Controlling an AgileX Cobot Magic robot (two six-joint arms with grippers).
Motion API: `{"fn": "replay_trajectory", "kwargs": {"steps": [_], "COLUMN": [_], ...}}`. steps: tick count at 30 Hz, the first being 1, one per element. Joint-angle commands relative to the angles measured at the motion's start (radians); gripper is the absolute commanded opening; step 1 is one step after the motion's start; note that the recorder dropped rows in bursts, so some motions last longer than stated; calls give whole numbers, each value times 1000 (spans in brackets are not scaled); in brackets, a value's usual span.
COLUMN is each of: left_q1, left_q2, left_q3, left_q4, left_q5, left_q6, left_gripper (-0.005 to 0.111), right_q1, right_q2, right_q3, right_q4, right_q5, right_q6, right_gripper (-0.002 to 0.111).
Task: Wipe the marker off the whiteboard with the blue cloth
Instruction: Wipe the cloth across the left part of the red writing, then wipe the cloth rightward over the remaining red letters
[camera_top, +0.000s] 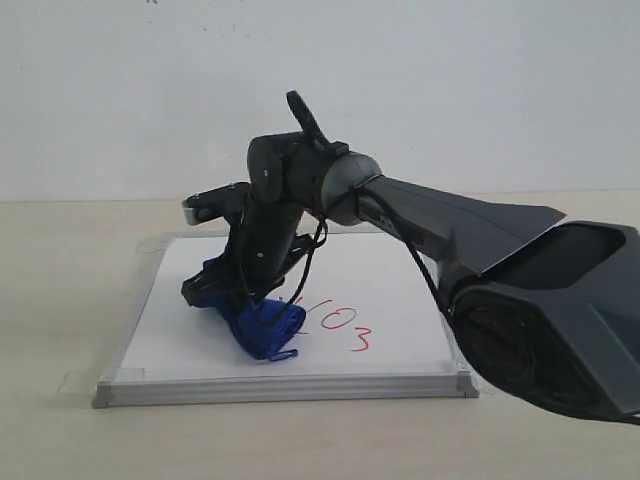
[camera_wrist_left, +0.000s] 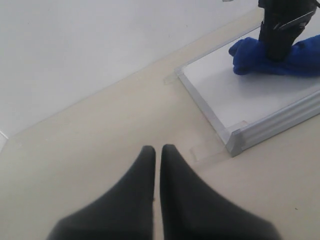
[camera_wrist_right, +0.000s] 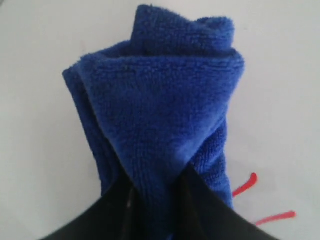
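The whiteboard (camera_top: 390, 355) lies flat on the beige table, silver-framed. Red marker (camera_top: 345, 330) script shows right of the cloth, reading like "O3"; its left part is hidden. The blue cloth (camera_top: 262, 325) is bunched on the board's left middle, pressed down by my right gripper (camera_top: 250, 300), which is shut on it. In the right wrist view the blue cloth (camera_wrist_right: 160, 110) fills the frame, pinched at my right gripper (camera_wrist_right: 156, 192), with red marker (camera_wrist_right: 245, 185) strokes beside it. My left gripper (camera_wrist_left: 156, 150) hovers over bare table off the whiteboard (camera_wrist_left: 235, 95), shut and holding nothing; the blue cloth (camera_wrist_left: 277, 62) shows far off.
The right arm's dark links (camera_top: 480, 240) reach over the board from the right. Clear tape tabs (camera_wrist_left: 205, 150) hold the board's corners. A white wall (camera_top: 320, 80) stands behind the table.
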Motion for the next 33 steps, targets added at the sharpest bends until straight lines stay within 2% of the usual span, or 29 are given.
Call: {"fn": "replay_trajectory", "kwargs": {"steps": [1, 5, 8, 10, 23, 33], "left_q1": [2, 2, 2, 2, 2, 2], "left_q2": [-3, -3, -3, -3, -3, -3], "left_q3": [3, 3, 3, 3, 3, 3], "left_q4": [-2, -2, -2, -2, -2, -2], "left_q5": [-4, -4, -4, -4, -4, -4], "left_q6": [5, 5, 5, 5, 5, 5], "left_gripper": [4, 4, 4, 4, 4, 4], "right_q1": [45, 51, 51, 51, 49, -45], "right_q2": [43, 43, 43, 39, -31, -130], "right_q3": [25, 25, 25, 25, 47, 317], "right_q4": [211, 141, -155, -239, -356, -454], "right_q5": [64, 140, 140, 140, 140, 140], "right_q6": [-155, -160, -20, 22, 20, 61], "right_gripper": [0, 0, 0, 0, 0, 0]}}
